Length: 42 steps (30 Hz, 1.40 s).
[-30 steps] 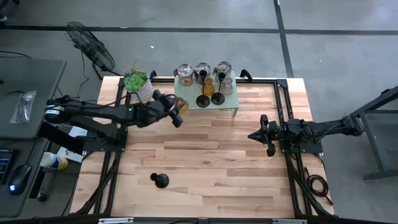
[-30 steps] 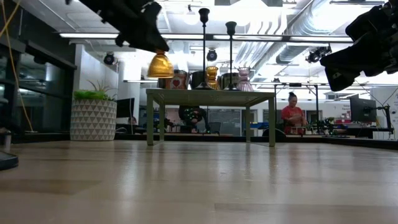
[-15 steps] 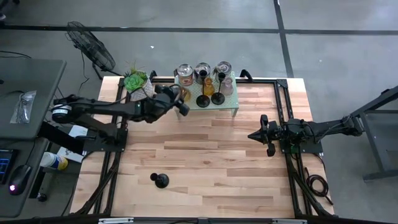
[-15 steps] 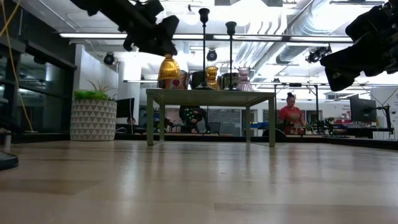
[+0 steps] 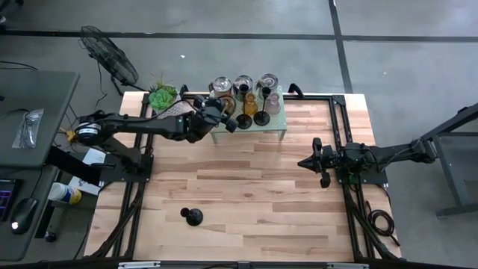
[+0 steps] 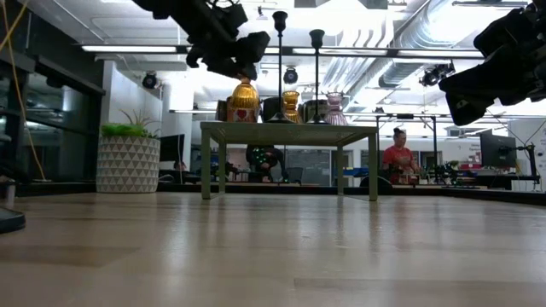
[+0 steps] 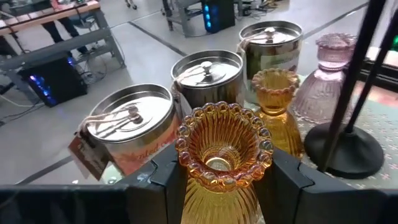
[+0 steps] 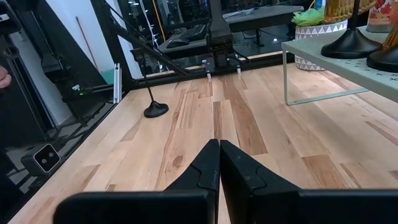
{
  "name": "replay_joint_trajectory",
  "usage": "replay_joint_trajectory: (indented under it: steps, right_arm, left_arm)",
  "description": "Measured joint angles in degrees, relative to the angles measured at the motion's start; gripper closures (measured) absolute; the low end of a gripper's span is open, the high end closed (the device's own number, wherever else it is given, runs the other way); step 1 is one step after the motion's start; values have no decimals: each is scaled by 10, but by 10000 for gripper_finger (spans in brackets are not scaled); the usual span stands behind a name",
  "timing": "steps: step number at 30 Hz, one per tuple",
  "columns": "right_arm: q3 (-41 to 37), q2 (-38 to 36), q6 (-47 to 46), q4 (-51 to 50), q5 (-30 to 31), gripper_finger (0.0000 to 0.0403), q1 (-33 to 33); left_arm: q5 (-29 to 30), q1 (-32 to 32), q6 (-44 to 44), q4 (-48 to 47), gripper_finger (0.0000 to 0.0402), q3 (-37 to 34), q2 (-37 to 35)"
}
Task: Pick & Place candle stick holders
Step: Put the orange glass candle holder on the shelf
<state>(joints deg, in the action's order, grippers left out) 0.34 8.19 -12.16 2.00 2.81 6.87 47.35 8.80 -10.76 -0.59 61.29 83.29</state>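
My left gripper (image 5: 224,121) is shut on an amber glass candle stick holder (image 7: 222,155), upright over the left end of a pale green shelf (image 6: 290,128). On the shelf stand three silver cups (image 7: 127,124), a second amber holder (image 7: 277,99), a pink glass holder (image 7: 333,71) and two black stemmed holders (image 5: 252,118). A third black stemmed holder (image 5: 193,217) stands on its round base on the table, near the front left. My right gripper (image 5: 302,162) waits shut at the table's right side. My left gripper pinches the amber holder's ribbed body (image 7: 205,199), just below its beaded rim, between its two fingers (image 7: 163,183). The fingers come nearly level from the table's left. The holder stands upright, its base (image 6: 245,118) right at the shelf top; whether it rests there I cannot tell.
A white patterned pot with a green plant (image 5: 164,99) stands at the far left, beside the shelf. The wooden table (image 5: 246,194) stretches bare between the shelf and the lone black holder. A person in red (image 6: 399,158) is in the room behind.
My left gripper has carried the amber holder toward the table's right and far edge, from the shelf's front left corner to farther back over its left end. The holder has stayed in the grip. My right arm has kept still.
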Motion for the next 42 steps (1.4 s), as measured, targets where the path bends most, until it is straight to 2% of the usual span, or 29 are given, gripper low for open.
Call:
replay_joint_trajectory:
  steps: [8,30,42]
  right_arm:
    - [0,2,0,0,0,400,0]
    - [0,2,0,0,0,400,0]
    - [0,2,0,0,0,400,0]
  left_arm:
    - [3,2,-50,-11,255,2,20]
    - [11,14,-84,-48,255,2,20]
    - [10,28,-160,-55,255,2,20]
